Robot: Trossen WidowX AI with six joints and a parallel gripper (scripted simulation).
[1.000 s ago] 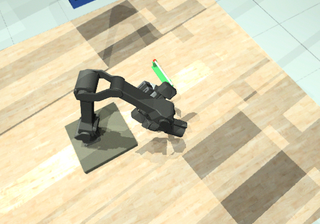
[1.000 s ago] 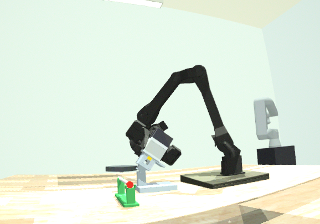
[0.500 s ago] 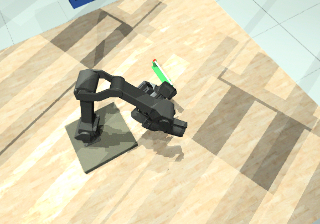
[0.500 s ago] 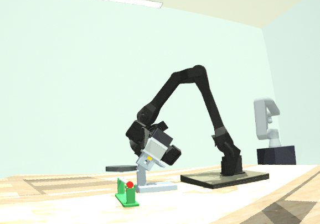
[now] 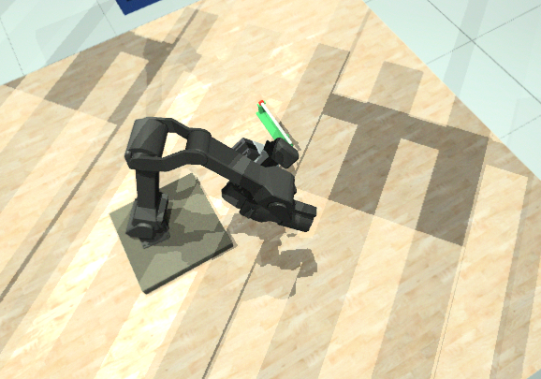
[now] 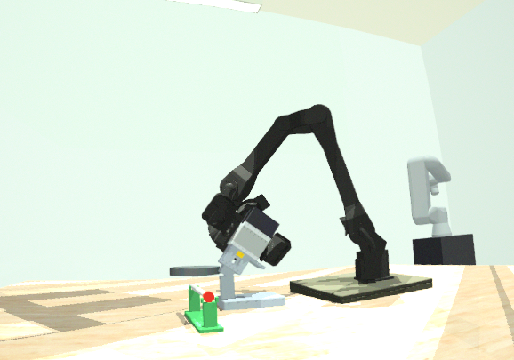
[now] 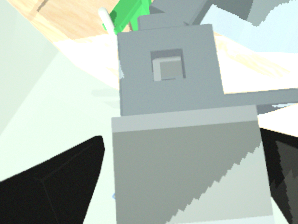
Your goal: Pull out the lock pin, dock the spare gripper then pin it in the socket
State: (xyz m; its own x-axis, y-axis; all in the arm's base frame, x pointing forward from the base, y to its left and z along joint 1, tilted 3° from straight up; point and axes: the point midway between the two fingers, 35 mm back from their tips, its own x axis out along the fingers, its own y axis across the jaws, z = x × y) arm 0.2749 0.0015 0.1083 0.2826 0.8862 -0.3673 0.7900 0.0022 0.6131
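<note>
1. Top: the arm point(image 5: 220, 160) reaches from its base plate point(image 5: 206, 249) over the mount. The pin point(image 5: 276, 122) lies on a green cradle point(image 5: 270, 124) just beyond.
2. Exterior: the spare gripper point(image 6: 255, 236) sits tilted in the socket point(image 6: 236, 259) of the mount point(image 6: 249, 302). The pin point(image 6: 204, 293) rests across the cradle point(image 6: 202, 314), beside the mount.
3. Wrist: the gripper point(image 7: 187, 170) has its fingers apart, either side of the spare gripper's grey body point(image 7: 185, 165), holding nothing.

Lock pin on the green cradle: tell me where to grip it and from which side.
Probably the white shaft between the green cradle's two uprights, from above, jaws astride it: it lies level there, open on top, with its red head at one upright.
</note>
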